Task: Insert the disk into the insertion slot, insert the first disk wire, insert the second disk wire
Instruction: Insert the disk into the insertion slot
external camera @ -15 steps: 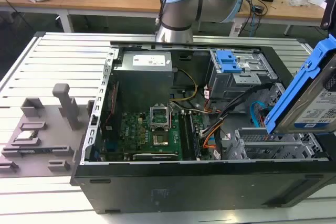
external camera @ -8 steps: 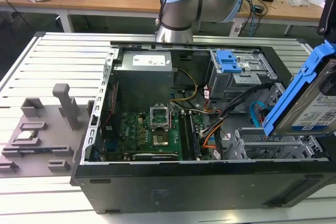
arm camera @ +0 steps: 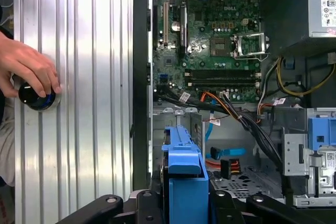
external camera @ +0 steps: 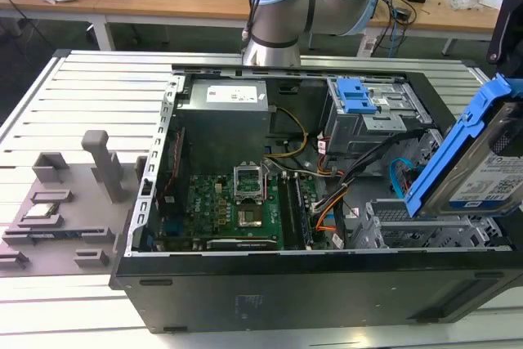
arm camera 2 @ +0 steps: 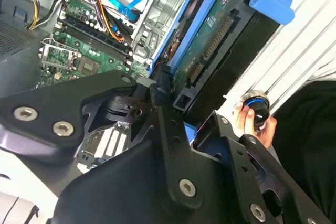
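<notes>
Subject item: the disk, silver with a white label in a bright blue carrier, is off the table. I see it tilted at the exterior view's right, over the right end of the open computer case. Its lower end is just over the insertion slot, the low grey perforated cage. It is not seated in any bay, and I cannot tell whether it touches the cage.

Hand: in the second wrist view the hand is pinching the disk, with black fingers pressed against the carrier's sides near the lower end and the green circuit side facing the camera.

Cabling: the second disk wire, flat and light blue, lies looped inside the case beside the cage. Its dark plug is apart from the disk. The orange, red and black wire bundle runs between the motherboard and the cages.

Surroundings: the taller grey cage with blue latches stands behind the low one. Grey fixtures sit on the table at the exterior view's left. In the first wrist view, a person's fingers rest on a round black knob on the table beside the case.
</notes>
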Tool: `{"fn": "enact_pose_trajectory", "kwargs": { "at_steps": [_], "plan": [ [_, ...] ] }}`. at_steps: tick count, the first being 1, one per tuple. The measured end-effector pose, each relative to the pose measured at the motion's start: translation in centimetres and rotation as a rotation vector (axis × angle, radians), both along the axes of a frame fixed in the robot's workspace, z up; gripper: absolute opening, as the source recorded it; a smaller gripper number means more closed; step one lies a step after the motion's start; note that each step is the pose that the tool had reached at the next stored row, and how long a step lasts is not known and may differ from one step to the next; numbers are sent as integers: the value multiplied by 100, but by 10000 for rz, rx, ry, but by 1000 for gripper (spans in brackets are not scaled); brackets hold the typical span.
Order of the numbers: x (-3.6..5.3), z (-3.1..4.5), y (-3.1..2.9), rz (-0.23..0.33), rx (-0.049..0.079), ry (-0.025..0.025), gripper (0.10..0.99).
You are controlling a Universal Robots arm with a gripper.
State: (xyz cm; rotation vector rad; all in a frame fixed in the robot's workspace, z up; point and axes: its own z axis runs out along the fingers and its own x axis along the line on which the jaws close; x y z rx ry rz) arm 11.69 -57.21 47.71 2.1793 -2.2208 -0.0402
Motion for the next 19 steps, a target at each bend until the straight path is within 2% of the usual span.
{"fn": "enact_pose_trajectory", "kwargs": {
  "at_steps": [3, 7, 9, 14, 17, 19],
  "plan": [
    [-1, -55, 17, -19, 0, 0, 365],
    [-35, -127, 72, -94, 0, 0, 365],
    [-73, -198, 103, -280, 0, 0, 365],
    [-101, -275, 164, -384, -1, 0, 365],
    [-113, -336, 221, -419, 1, 0, 365],
    [-113, -362, 224, -418, 2, -1, 365]
  ]
}}
